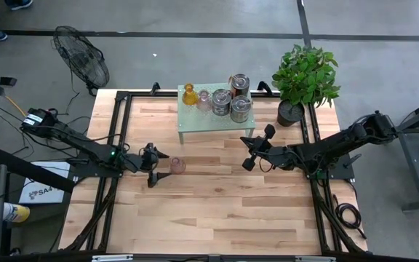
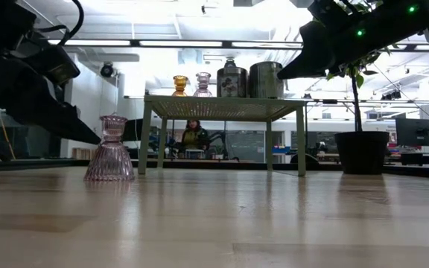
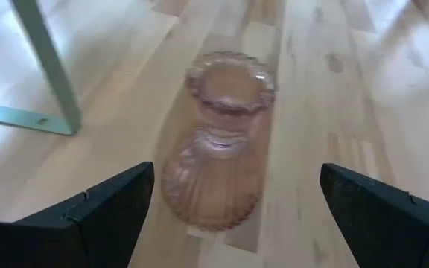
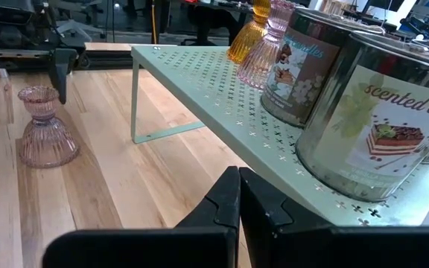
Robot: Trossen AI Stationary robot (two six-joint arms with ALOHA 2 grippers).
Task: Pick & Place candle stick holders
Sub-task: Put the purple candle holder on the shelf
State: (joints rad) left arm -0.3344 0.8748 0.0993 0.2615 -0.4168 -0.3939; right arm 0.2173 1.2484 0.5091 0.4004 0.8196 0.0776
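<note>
One pink glass candle holder (image 1: 177, 165) stands upright on the wooden table (image 1: 217, 211), just beyond the left gripper (image 1: 152, 165), whose jaws are spread wide. Two more holders and three tins sit on the pale green perforated stand (image 4: 222, 112); one silver tin (image 4: 382, 126) reads "scented". The right gripper (image 1: 254, 149), jaws pressed together, hovers beside the stand.

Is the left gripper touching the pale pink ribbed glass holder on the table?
Apart. The left wrist view shows the left gripper open, bare wood between each finger and the pale pink ribbed glass holder.
</note>
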